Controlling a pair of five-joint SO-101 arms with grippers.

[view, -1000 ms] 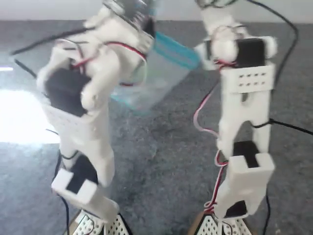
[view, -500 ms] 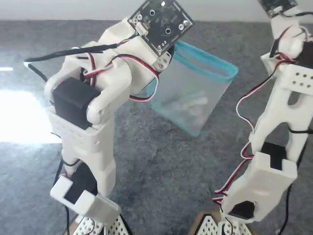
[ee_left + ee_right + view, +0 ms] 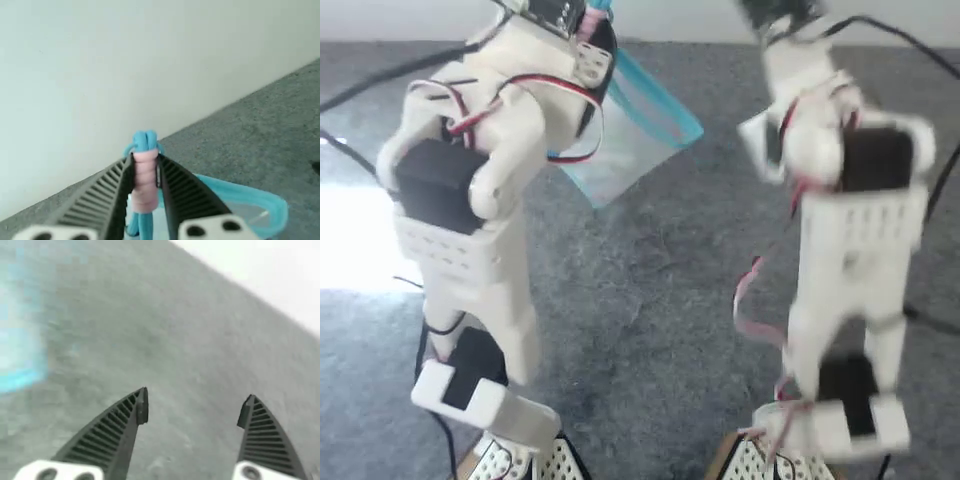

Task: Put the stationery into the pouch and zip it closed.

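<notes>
A clear pouch (image 3: 625,140) with a blue zip edge hangs in the air at the back of the table, below the left arm. My left gripper (image 3: 145,165) is shut on the pouch's pink and blue pull tab (image 3: 145,170), and the pouch's blue rim (image 3: 250,197) shows beneath the fingers. The pouch's contents are too faint to make out. My right gripper (image 3: 192,410) is open over bare grey carpet, with nothing between its fingers, and a blurred blue patch of the pouch (image 3: 17,355) lies off to one side.
Grey carpet (image 3: 660,320) covers the table. Both white arm bodies (image 3: 470,240) (image 3: 850,250) stand tall in the foreground with loose red and black wires. A pale wall (image 3: 125,60) runs behind the table. A bright glare patch (image 3: 350,240) lies at the left.
The left arm has swung the pouch back and to the left, higher up. The right arm has swung in from the right edge toward the middle and is blurred.
</notes>
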